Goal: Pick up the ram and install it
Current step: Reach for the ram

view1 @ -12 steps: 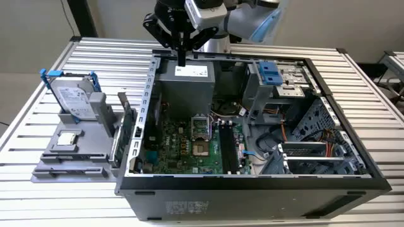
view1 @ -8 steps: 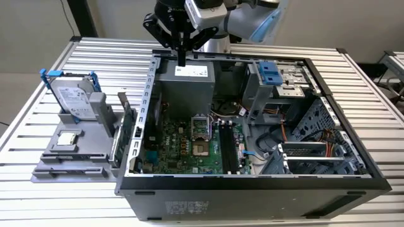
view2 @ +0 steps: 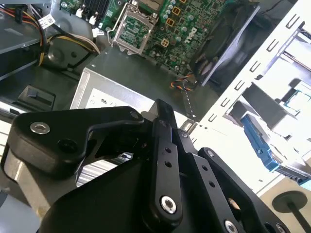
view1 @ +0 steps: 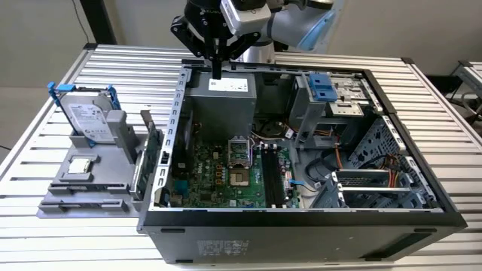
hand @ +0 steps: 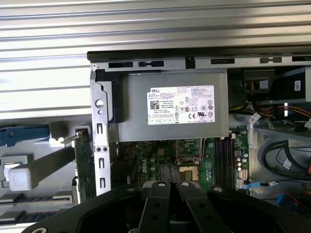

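My gripper (view1: 217,72) hangs over the far end of the open computer case (view1: 173,141), just above the grey power supply (view1: 226,96). Its two black fingers are pressed together with nothing between them, as both wrist views also show (hand: 171,187) (view2: 163,110). The ram appears to be the narrow dark stick (view1: 84,203) lying at the near end of the grey fixture (view1: 113,141), on the exterior view's left outside the case; in the first wrist view it is a dark bluish strip (hand: 24,217). The motherboard's long black slots (view1: 271,178) (hand: 221,155) stand empty beside the processor socket (view1: 237,155).
The fixture also holds an upright hard drive in a blue frame (view1: 87,116), a processor chip (view1: 79,165) and an upright green card with a metal bracket (view1: 150,152). Drive cages and cables (view1: 362,169) fill the case on the exterior view's right. All rests on a slatted metal table (view1: 45,84).
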